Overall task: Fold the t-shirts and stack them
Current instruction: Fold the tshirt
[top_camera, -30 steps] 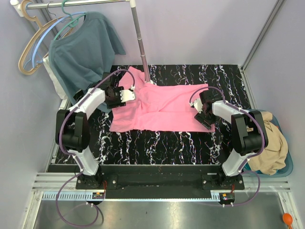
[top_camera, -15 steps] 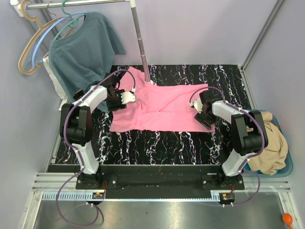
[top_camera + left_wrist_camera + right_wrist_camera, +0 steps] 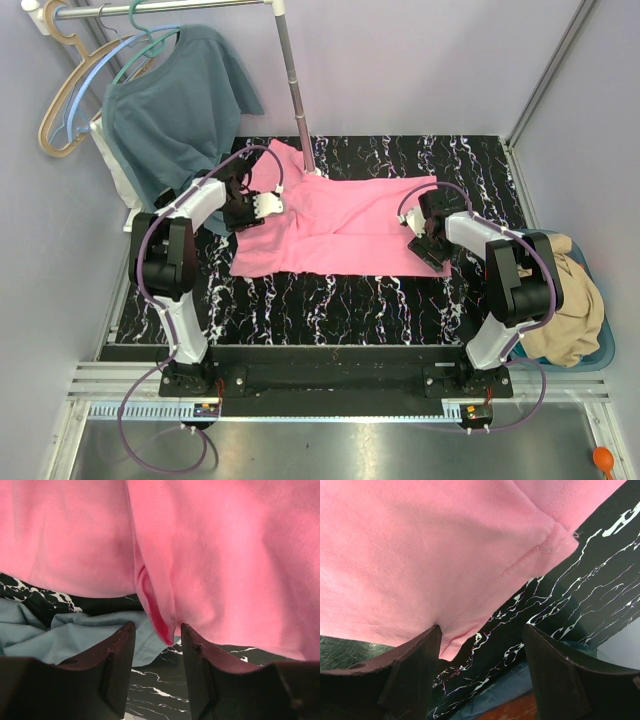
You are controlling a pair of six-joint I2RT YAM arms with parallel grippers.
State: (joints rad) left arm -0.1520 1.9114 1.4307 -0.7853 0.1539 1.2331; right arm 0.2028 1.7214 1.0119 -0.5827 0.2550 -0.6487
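Robotics test booth, not a home. Plain lavender walls (image 3: 420, 60) enclose a marbled table (image 3: 330, 305). Left arm (image 3: 165, 270) and right arm (image 3: 515, 280) are bolted by an aluminium rail (image 3: 330, 392) at 6 o'clock. A clothes rack (image 3: 291, 75) stands at 11 o'clock.

On your list: one pink t-shirt (image 3: 340, 225) on one black marbled table (image 3: 330, 300), one beige t-shirt (image 3: 570, 300) in one blue basket (image 3: 580, 360), and one teal shirt (image 3: 170, 110) on one rail (image 3: 160, 10). You can count three hangers (image 3: 62, 105) there: tan, blue, green. You also have two arms, the left arm (image 3: 160, 265) and the right arm (image 3: 515, 280), two grippers, the left gripper (image 3: 157, 626) and the right gripper (image 3: 481, 627), and one small orange item (image 3: 600, 458).
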